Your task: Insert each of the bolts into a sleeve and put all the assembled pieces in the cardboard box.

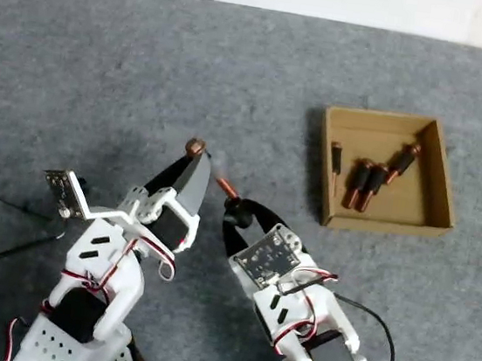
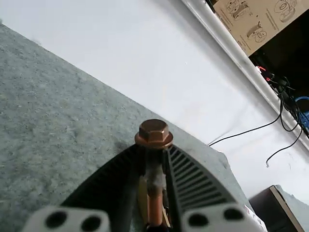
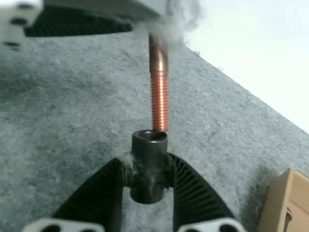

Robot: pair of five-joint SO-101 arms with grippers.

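1. Clamping the bolt (image 2: 154,134) below its head in the left gripper (image 2: 154,157), the sleeve (image 3: 149,166) in the right gripper (image 3: 148,169) — both over the middle of the tabletop.
2. Judging insertion as just starting, with bolt tip at sleeve mouth; needing a straight coaxial push.
3. Noting the cardboard box (image 1: 381,222) toward the right edge, holding four assembled pieces (image 1: 365,185) — judging the path there open.

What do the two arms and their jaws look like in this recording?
Both the left arm and right arm are white plastic shells over black servo blocks, with thin red-and-white wires looping between joints and black cables trailing onto the table. The jaws are black, wedge-shaped and ribbed, on white mounts with round holes. Each wrist carries a small circuit board.
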